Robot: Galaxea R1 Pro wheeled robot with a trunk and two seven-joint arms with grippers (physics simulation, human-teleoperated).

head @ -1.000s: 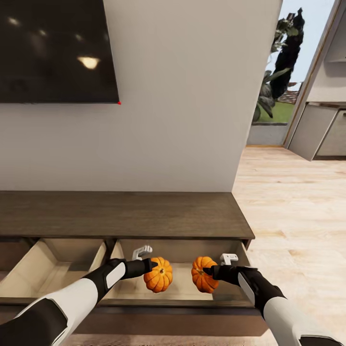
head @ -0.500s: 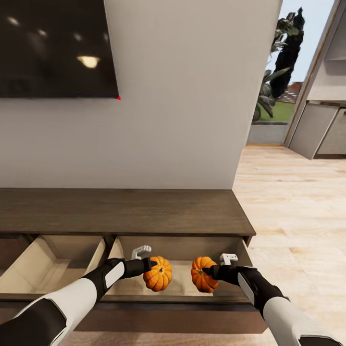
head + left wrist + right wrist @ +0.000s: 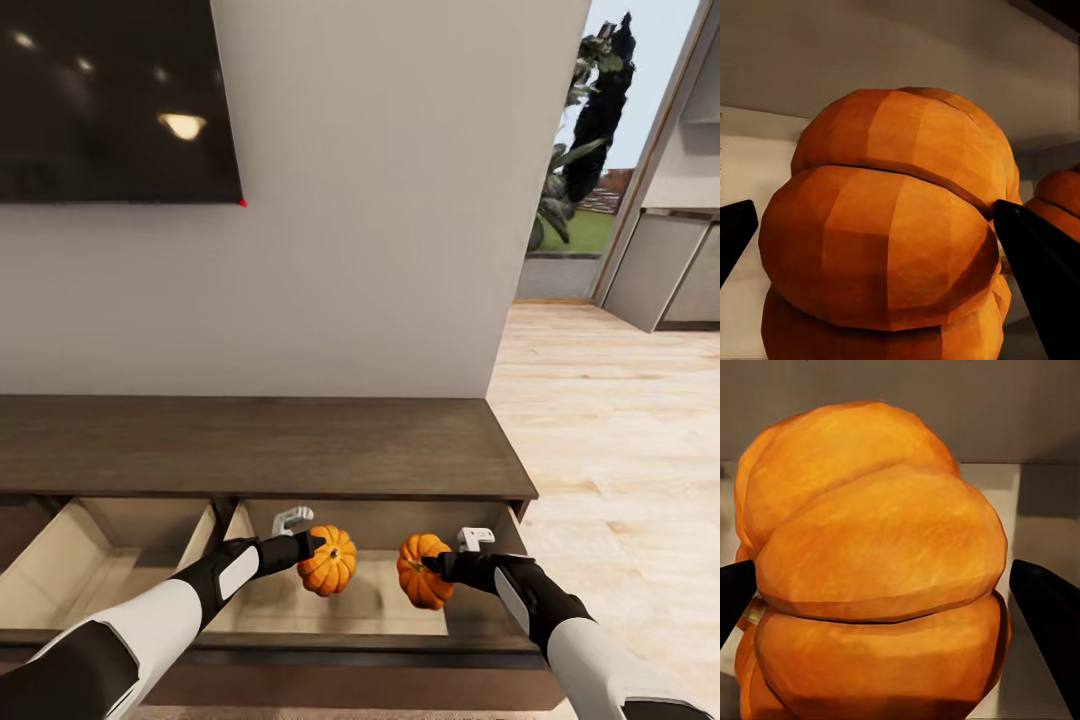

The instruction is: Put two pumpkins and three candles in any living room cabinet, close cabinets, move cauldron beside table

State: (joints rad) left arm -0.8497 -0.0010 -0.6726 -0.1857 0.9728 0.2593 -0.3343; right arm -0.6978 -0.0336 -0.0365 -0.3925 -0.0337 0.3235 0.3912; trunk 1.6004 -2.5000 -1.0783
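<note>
Two small orange pumpkins hang over the open right drawer (image 3: 370, 600) of the long dark brown cabinet (image 3: 250, 445). My left gripper (image 3: 322, 555) is shut on the left pumpkin (image 3: 328, 562), which looms close in the left wrist view (image 3: 892, 225) between two black fingertips (image 3: 1035, 255). My right gripper (image 3: 432, 566) is shut on the right pumpkin (image 3: 420, 572). That pumpkin (image 3: 877, 570) sits between the black fingertips (image 3: 1046, 615) in the right wrist view. The candles, cauldron and table are out of view.
A second pale drawer (image 3: 110, 570) stands open to the left. A dark TV (image 3: 110, 100) hangs on the white wall above the cabinet. Wooden floor (image 3: 620, 450) runs to the right towards a window with plants (image 3: 590, 130) and grey cupboards (image 3: 680, 270).
My left gripper has carried its pumpkin slightly up and further over the drawer. The right gripper and its pumpkin have barely moved. The whole view has shifted a little.
</note>
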